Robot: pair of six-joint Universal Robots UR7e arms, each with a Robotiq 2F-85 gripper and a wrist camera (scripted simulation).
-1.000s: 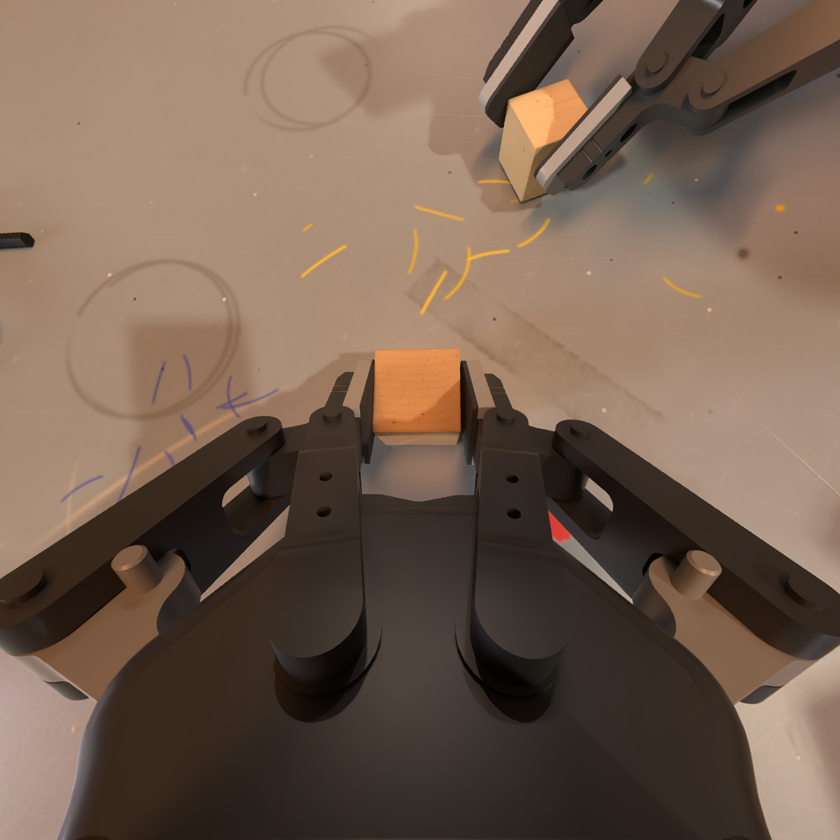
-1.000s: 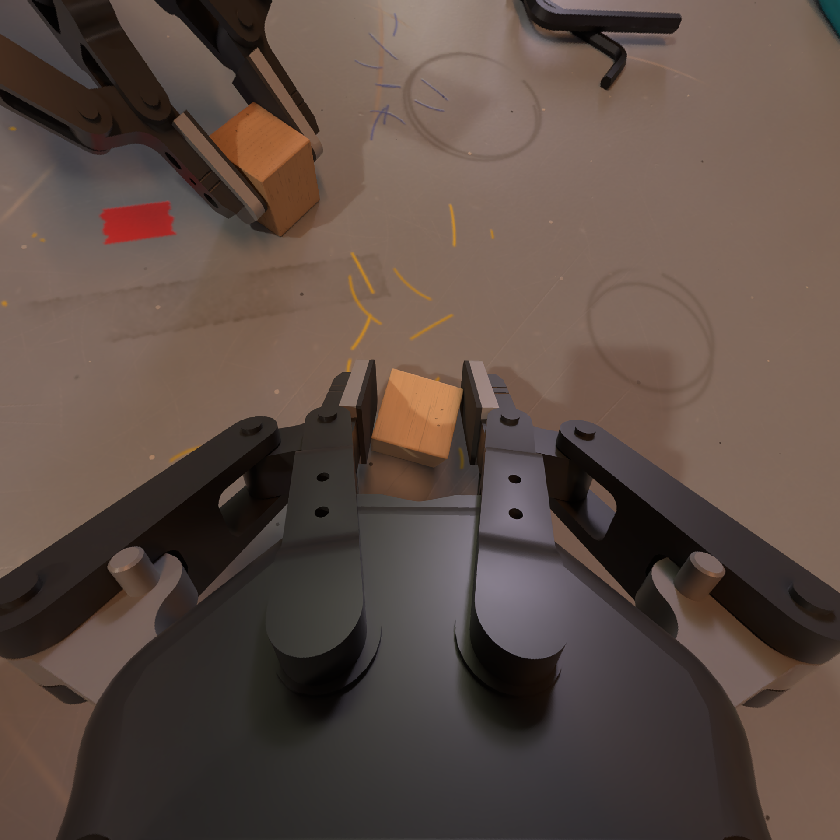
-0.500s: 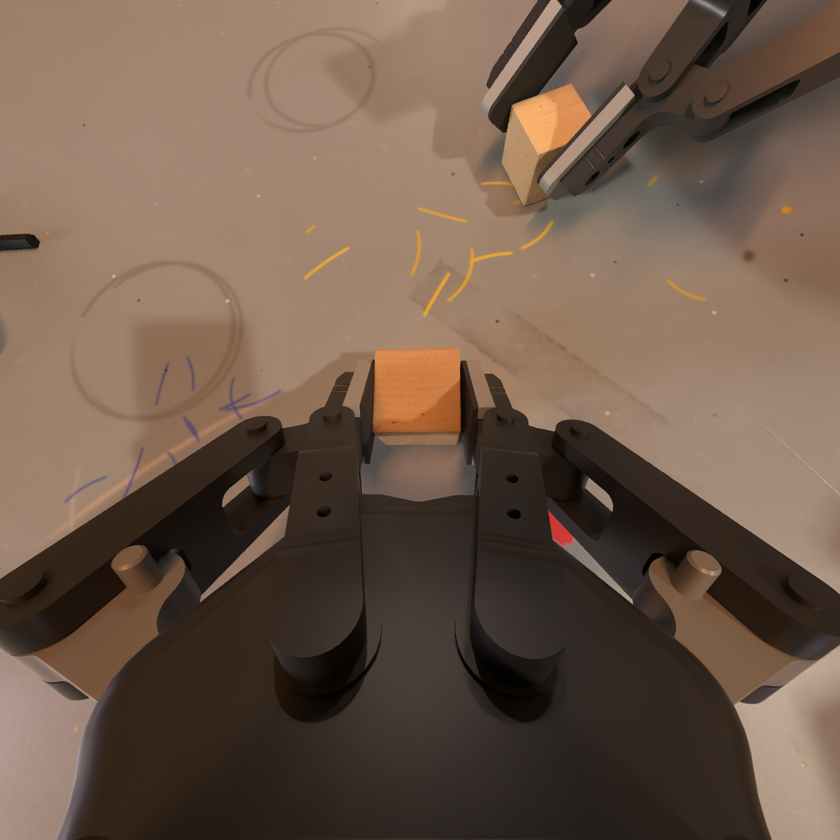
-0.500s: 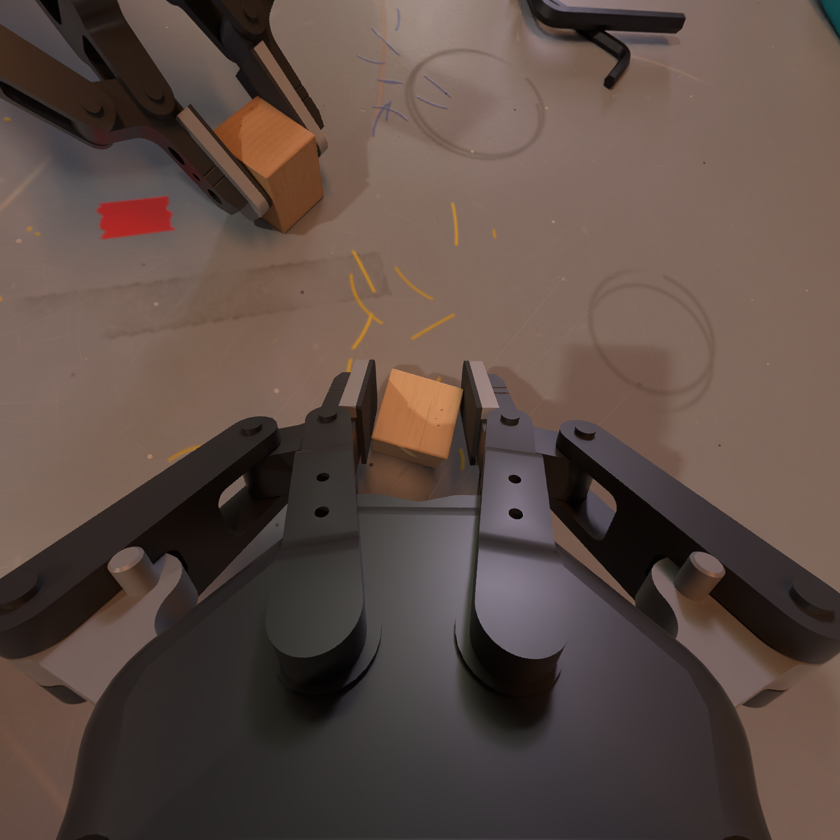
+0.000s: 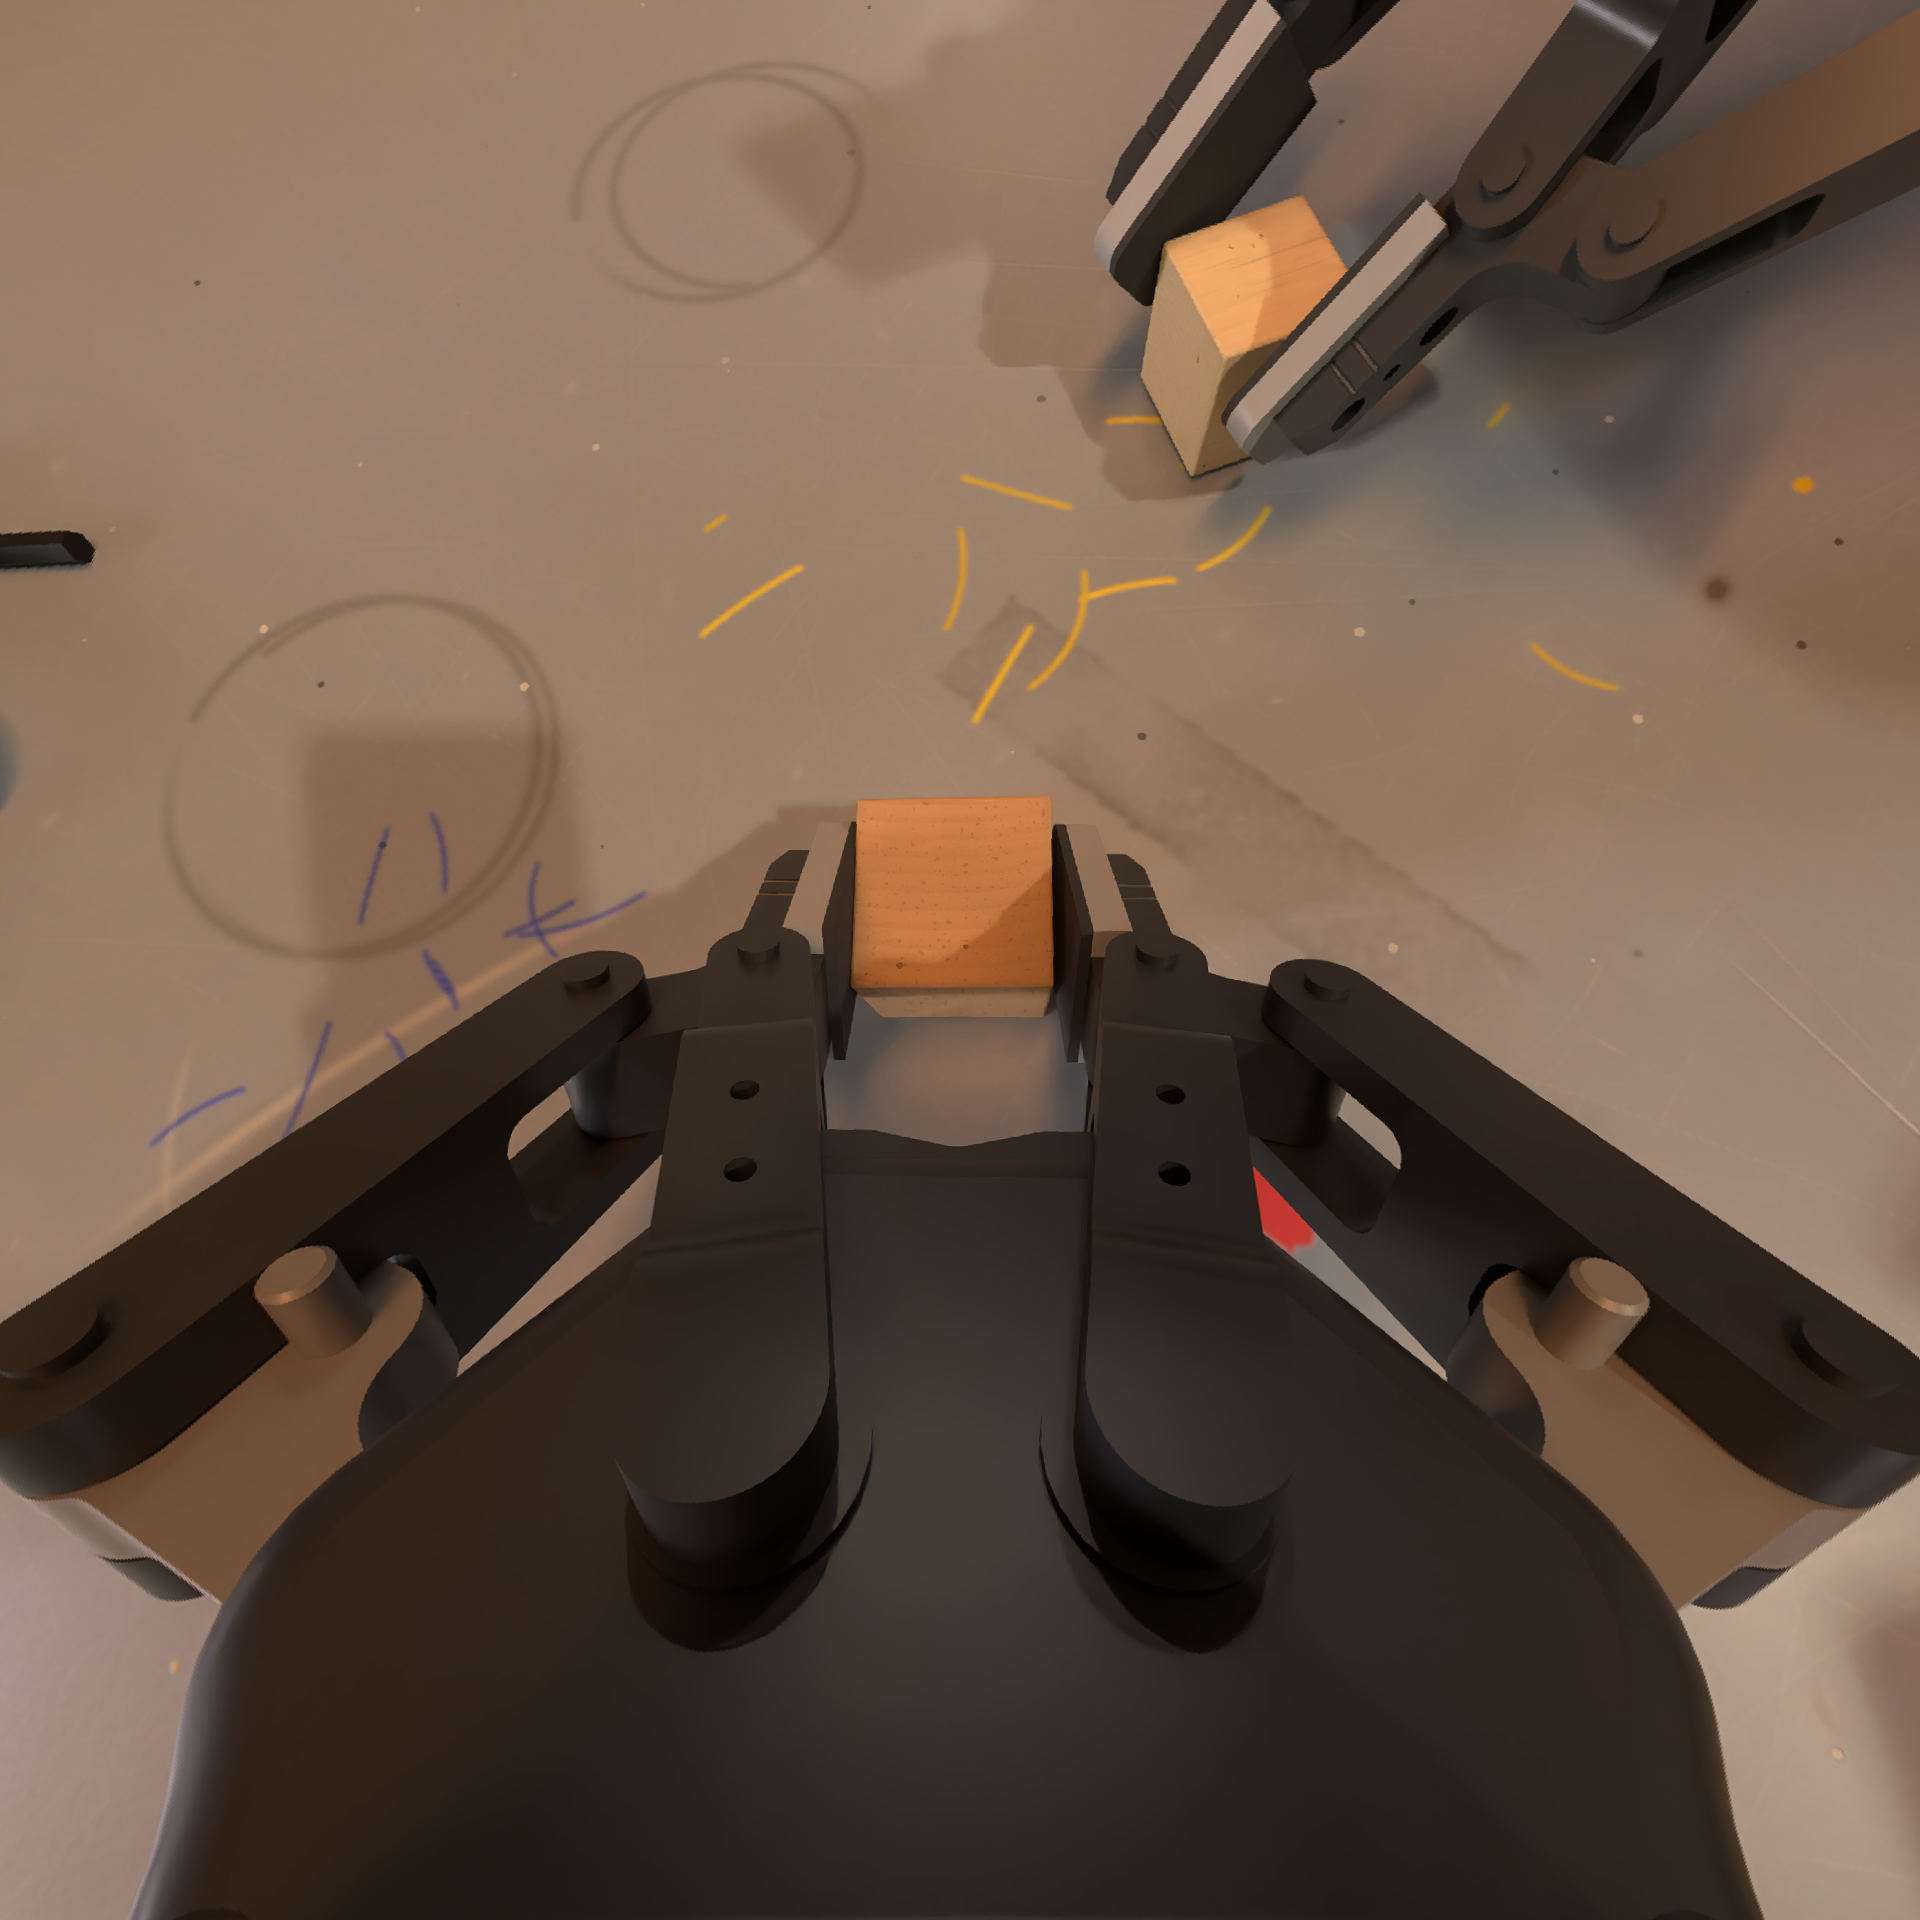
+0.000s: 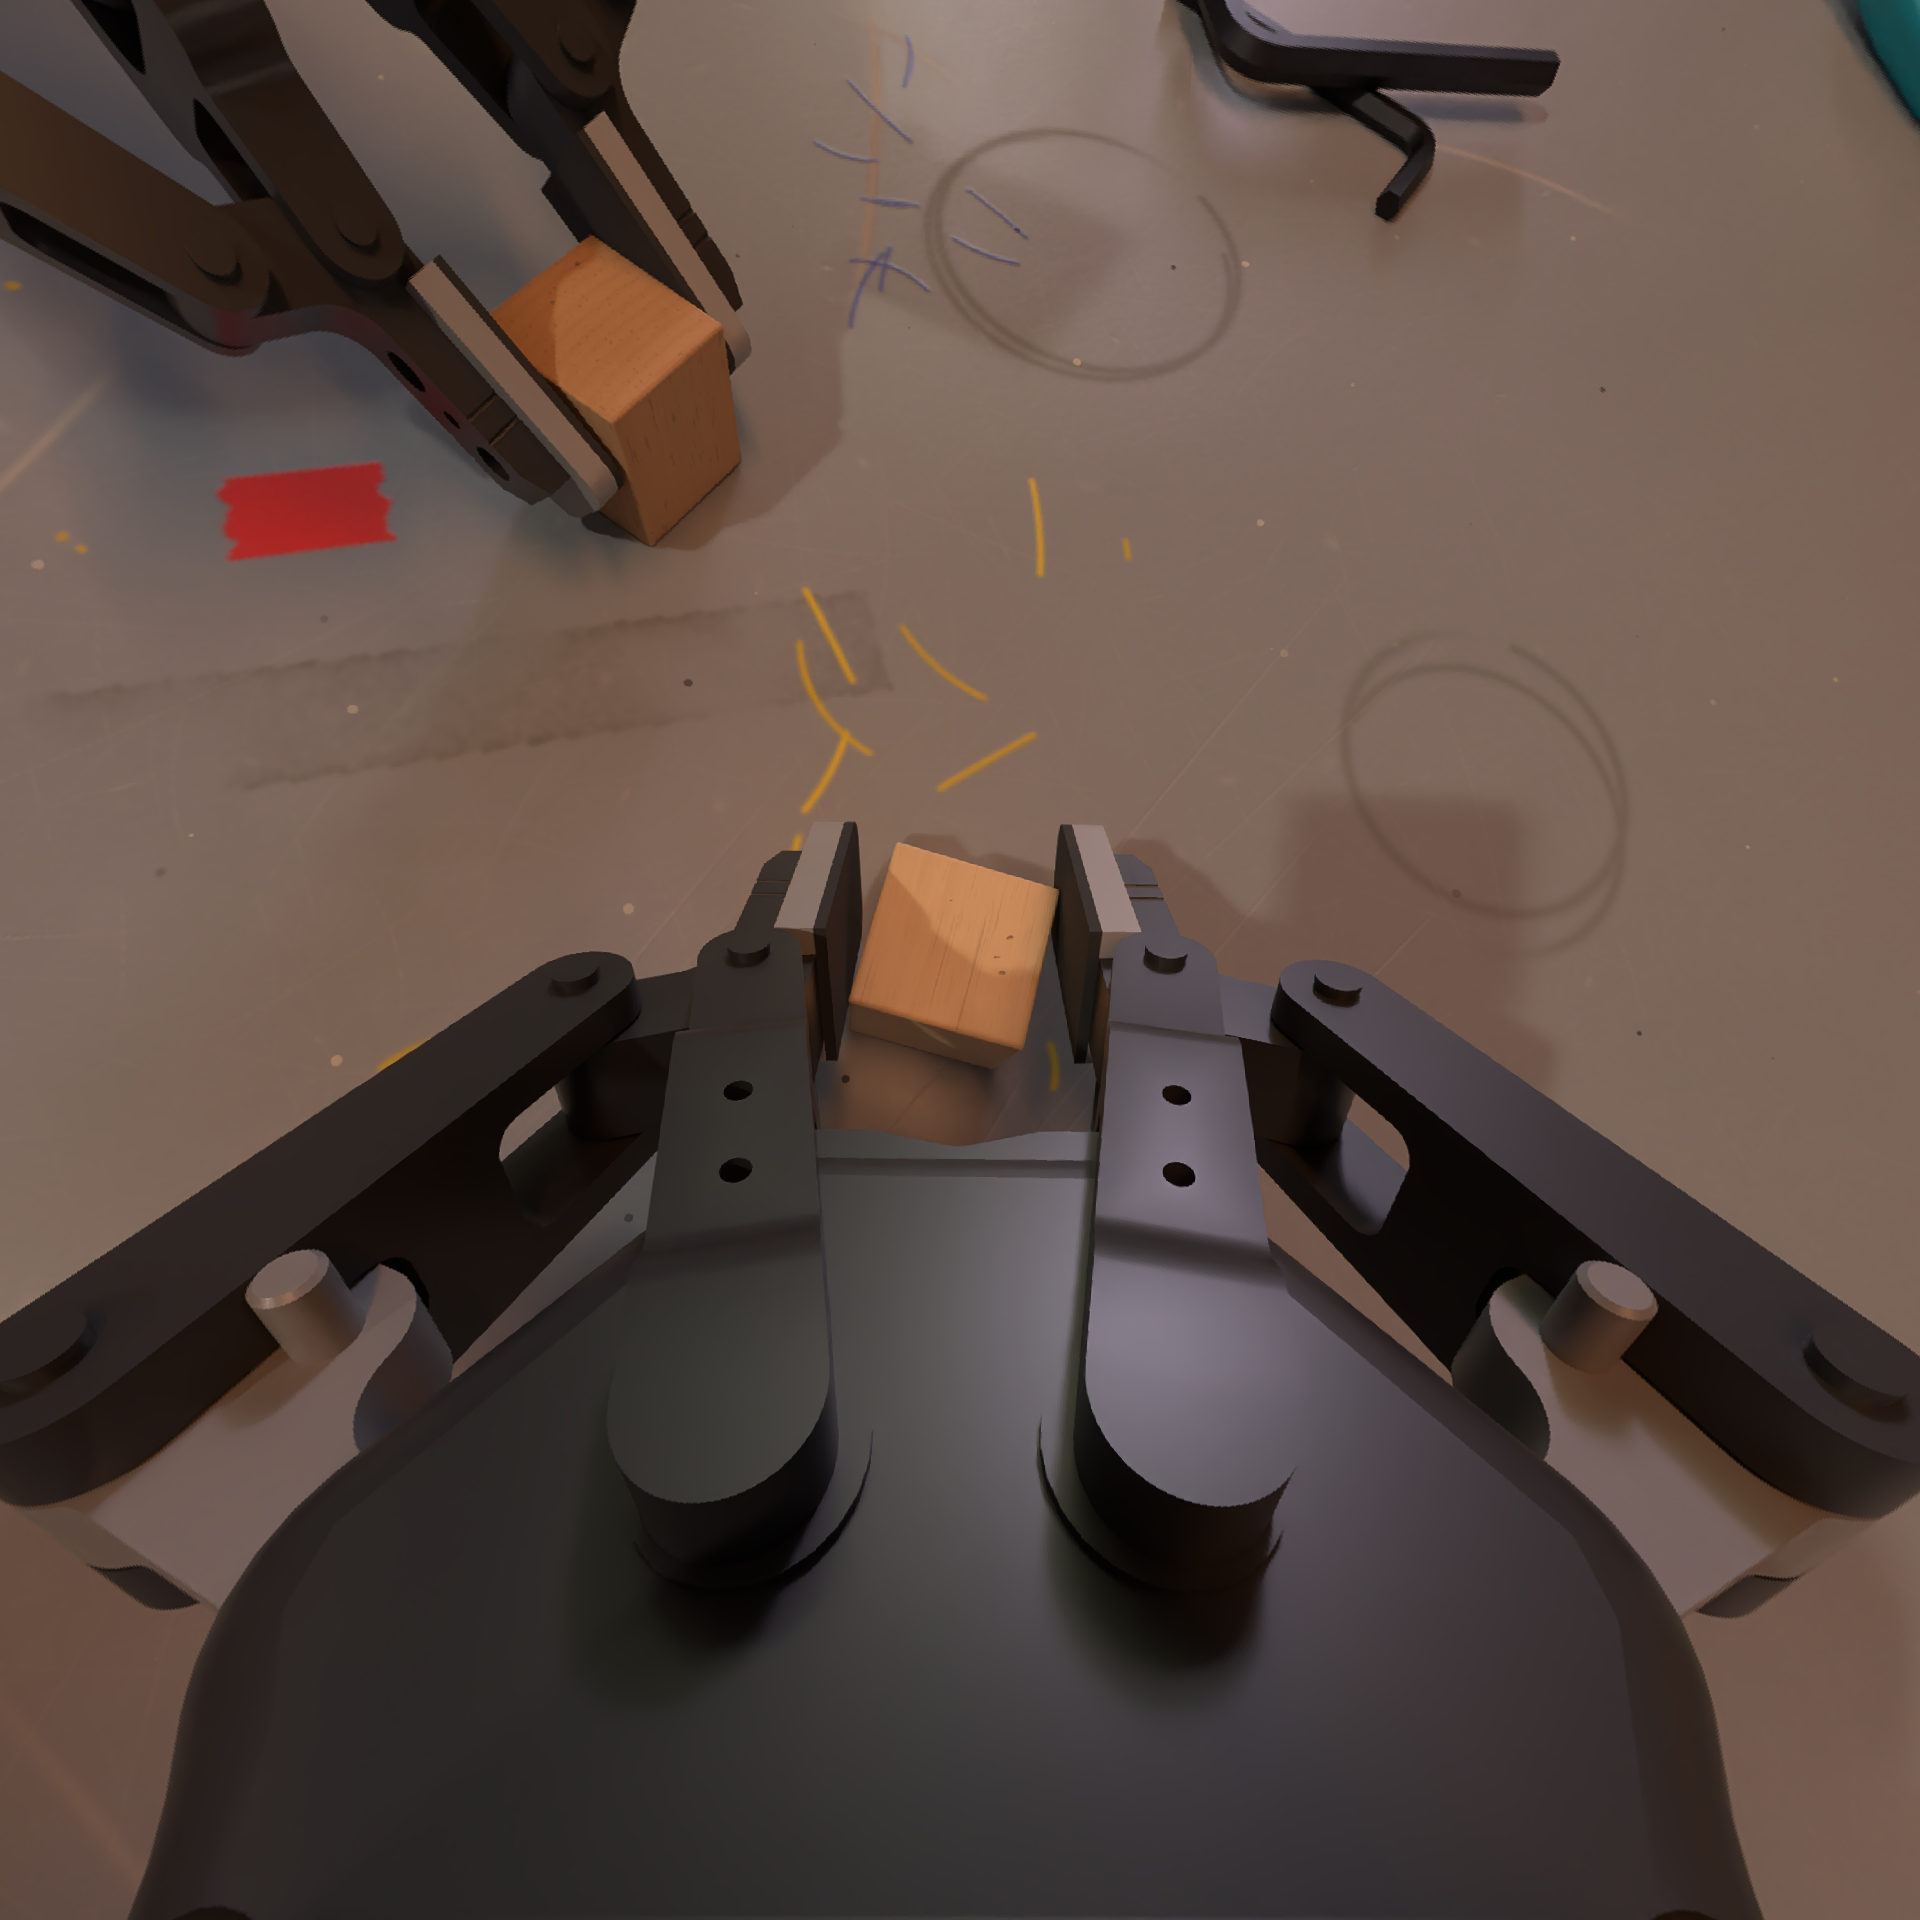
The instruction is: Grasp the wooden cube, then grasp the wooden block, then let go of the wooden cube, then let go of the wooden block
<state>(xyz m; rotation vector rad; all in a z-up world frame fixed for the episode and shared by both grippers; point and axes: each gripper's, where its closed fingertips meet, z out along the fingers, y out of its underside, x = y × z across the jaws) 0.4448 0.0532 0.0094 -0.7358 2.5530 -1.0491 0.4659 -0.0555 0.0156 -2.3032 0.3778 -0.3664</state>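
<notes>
My left gripper (image 5: 953, 862) is shut on the wooden cube (image 5: 951, 904), a deep orange piece held squarely between both pads. In the right wrist view, the same gripper (image 6: 665, 421) and cube (image 6: 623, 353) are at the upper left, the cube's lower corner at the table. My right gripper (image 6: 958, 873) is shut on the paler wooden block (image 6: 951, 945), which sits twisted between the pads and touches them at its corners. In the left wrist view, that gripper (image 5: 1195, 353) and the block (image 5: 1236, 301) are at the upper right, low over the table.
The beige table (image 5: 416, 364) has ring marks and orange and blue scribbles. A red tape strip (image 6: 307, 509) lies near the left gripper. Black hex keys (image 6: 1382, 83) lie at the far right, and a black bar end (image 5: 47, 549) shows at the left edge.
Almost nothing. Both grippers keep their hold, and each shifts only slightly in the other's view.
</notes>
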